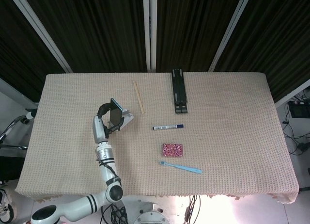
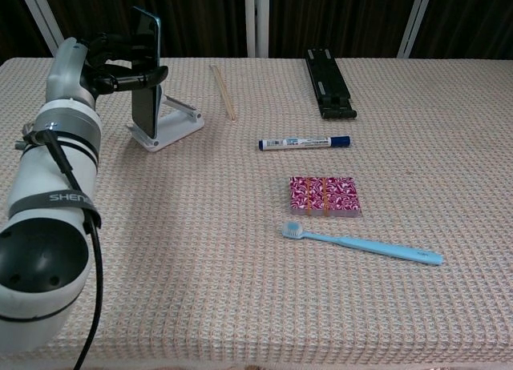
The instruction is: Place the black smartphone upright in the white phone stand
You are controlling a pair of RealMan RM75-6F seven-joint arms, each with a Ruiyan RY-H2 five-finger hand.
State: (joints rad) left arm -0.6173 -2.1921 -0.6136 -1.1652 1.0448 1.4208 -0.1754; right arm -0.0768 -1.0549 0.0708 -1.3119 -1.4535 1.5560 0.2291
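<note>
**Left hand holds the phone upright at the stand**

The left hand (image 2: 112, 62) grips the black smartphone (image 2: 146, 70), its dark fingers (image 2: 138, 79) wrapped across the phone's face and the rest of the hand behind it. The phone stands on its short edge, nearly vertical, with its lower end down in the white phone stand (image 2: 170, 123). From the chest view the bottom edge seems to rest against the stand's front lip, but whether it is fully seated cannot be told. In the head view the hand (image 1: 107, 116) and phone (image 1: 115, 115) cover most of the stand (image 1: 126, 119), so only its right part shows.

The white forearm fills the left of the chest view and is cut off by the bottom edge. The right hand appears in neither view.

Farther out on the woven beige table cover (image 2: 240, 306) lie a pair of wooden chopsticks (image 2: 222, 91) just right of the stand, a black folding bracket (image 2: 329, 83) near the far edge, a blue-capped marker (image 2: 304, 142), a small red patterned packet (image 2: 324, 195) bound with bands, and a light blue toothbrush (image 2: 361, 244) nearest the robot. Dark curtains hang behind the table.
</note>
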